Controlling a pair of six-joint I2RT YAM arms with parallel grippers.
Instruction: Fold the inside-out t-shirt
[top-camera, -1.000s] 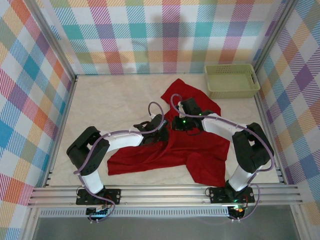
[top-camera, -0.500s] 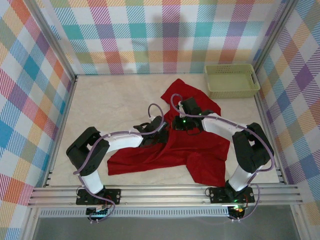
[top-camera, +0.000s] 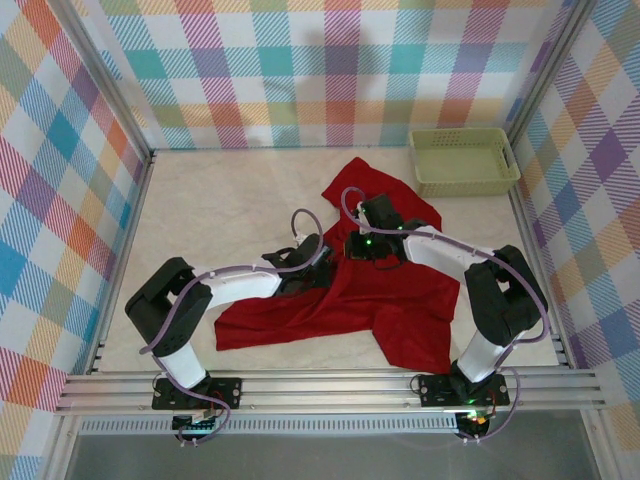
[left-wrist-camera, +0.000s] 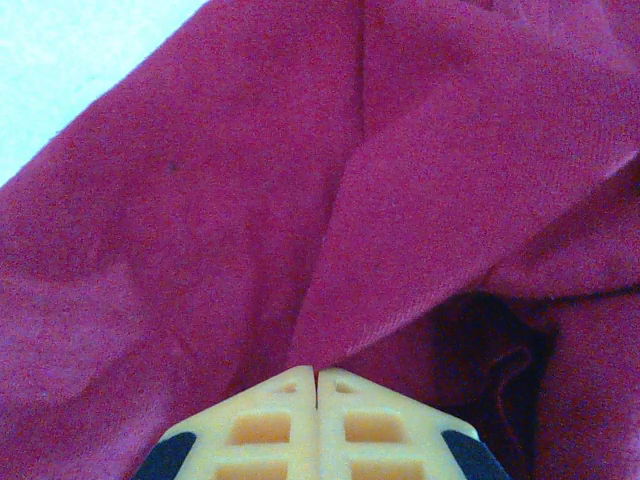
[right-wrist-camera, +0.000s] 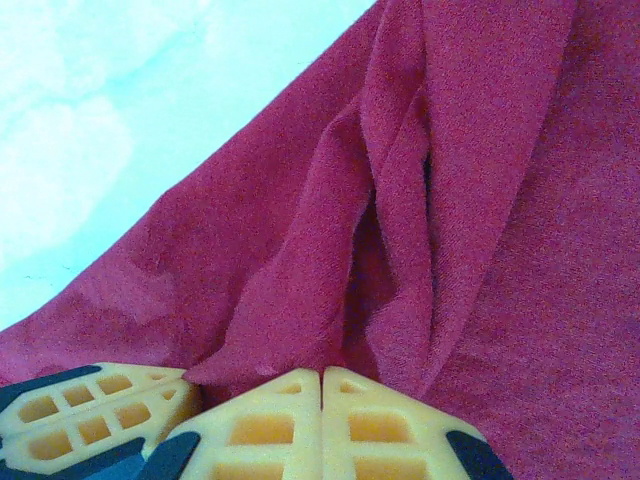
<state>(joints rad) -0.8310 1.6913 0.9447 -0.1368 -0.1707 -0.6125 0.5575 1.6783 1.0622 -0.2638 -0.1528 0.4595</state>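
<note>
Right now the deep-red inside-out t-shirt (top-camera: 385, 300) is lying crumpled on the pale table (top-camera: 220, 200), spreading from the middle toward the near right, with one end reaching close to the pale green basket (top-camera: 465, 186) at the far right corner. The left gripper (left-wrist-camera: 317, 372) is pinching a raised fold of the cloth, its yellow fingers (left-wrist-camera: 262, 428) pressing together. The right gripper (right-wrist-camera: 322, 372) is likewise clamping a bunched ridge near the shirt's edge, jaws closed tight.
</note>
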